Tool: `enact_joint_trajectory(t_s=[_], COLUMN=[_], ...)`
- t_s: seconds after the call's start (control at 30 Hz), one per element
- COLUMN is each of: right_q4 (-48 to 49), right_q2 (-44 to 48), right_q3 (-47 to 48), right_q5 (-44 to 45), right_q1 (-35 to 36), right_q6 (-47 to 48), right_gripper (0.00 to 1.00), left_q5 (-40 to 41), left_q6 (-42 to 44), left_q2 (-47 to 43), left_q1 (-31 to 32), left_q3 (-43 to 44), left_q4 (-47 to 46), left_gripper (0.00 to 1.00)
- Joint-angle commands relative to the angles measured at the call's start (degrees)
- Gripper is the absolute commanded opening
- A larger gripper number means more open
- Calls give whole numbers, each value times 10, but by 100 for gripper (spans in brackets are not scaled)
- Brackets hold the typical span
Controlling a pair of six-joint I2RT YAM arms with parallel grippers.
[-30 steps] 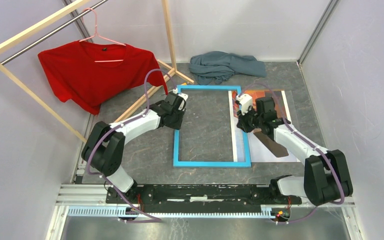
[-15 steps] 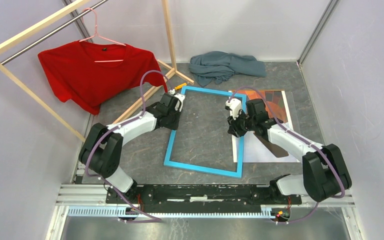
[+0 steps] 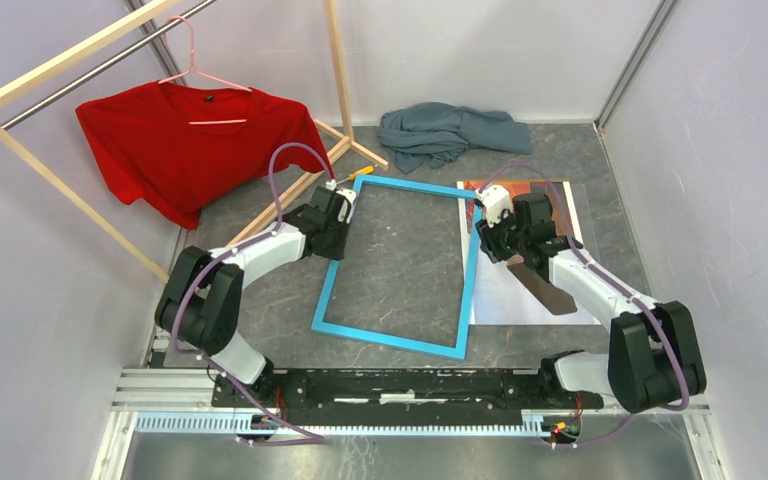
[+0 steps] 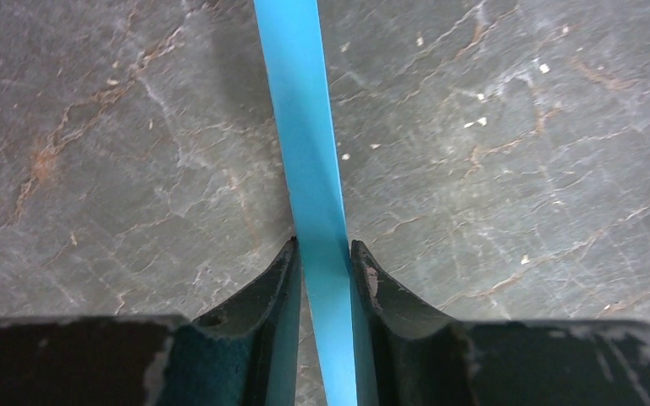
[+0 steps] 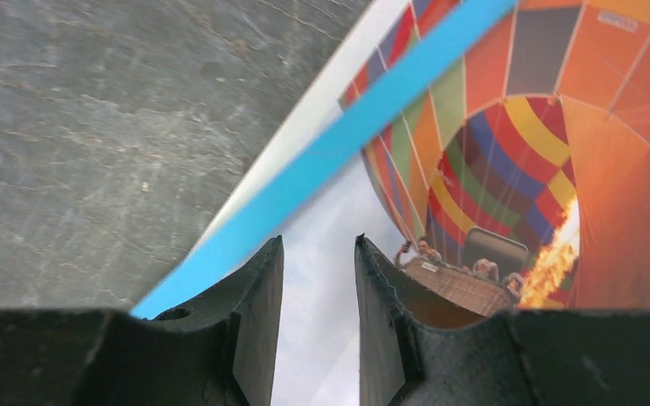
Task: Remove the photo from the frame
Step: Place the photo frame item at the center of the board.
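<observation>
On the right half of the table (image 3: pixel 410 260), flat and face up: the photo (image 3: pixel 515 300), a print of a multicoloured balloon with basket and flame, pale sky along its left side. It lies outside the frame's opening.

Item: the frame (image 3: pixel 385 338), light blue, empty, with bare table showing through the opening. It sits skewed at table centre, just left of the photo. Its right rail crosses over the photo's left margin; the right wrist view shows this rail (image 5: pixel 347 144) running diagonally above the print (image 5: pixel 559 127).

Item: left gripper (image 3: pixel 335 205), at the frame's left rail, about midway along it. In the wrist view its fingers are closed against both sides of the blue rail (image 4: pixel 309 152), with the grip point at (image 4: pixel 324 245).

Item: right gripper (image 3: pixel 485 225), over the photo's left edge beside the frame's right rail. Its fingers are parted, nothing is between them (image 5: pixel 319 241), and the rail passes just beyond the fingertips.

Surroundings: red T-shirt (image 3: pixel 180 140) on a pink hanger (image 3: pixel 195 70), hung from a wooden clothes rack (image 3: pixel 70 55) at far left; grey-blue cloth (image 3: pixel 450 130) crumpled against the back wall.
</observation>
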State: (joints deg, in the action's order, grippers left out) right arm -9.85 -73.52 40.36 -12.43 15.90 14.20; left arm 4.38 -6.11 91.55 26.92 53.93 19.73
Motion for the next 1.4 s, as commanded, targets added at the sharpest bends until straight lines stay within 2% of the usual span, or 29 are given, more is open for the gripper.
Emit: enact_joint_trajectory(t_s=[0.0, 0.43, 0.73, 1.37], right_q4=[19, 32, 34, 37], right_q2=[-16, -30, -25, -17], right_q3=[-4, -10, -10, -13], right_q5=[19, 23, 23, 22], right_q1=[-14, -13, -14, -20], right_q6=[2, 14, 15, 19], right_gripper=[42, 44, 44, 45], left_q5=[9, 17, -21, -2], left_q6=[31, 39, 44, 23], left_q2=[-38, -75, -87, -18], left_q1=[-15, -51, -78, -147], left_q3=[-8, -38, -59, -41], left_q4=[4, 20, 19, 23], left_gripper=[31, 30, 25, 28])
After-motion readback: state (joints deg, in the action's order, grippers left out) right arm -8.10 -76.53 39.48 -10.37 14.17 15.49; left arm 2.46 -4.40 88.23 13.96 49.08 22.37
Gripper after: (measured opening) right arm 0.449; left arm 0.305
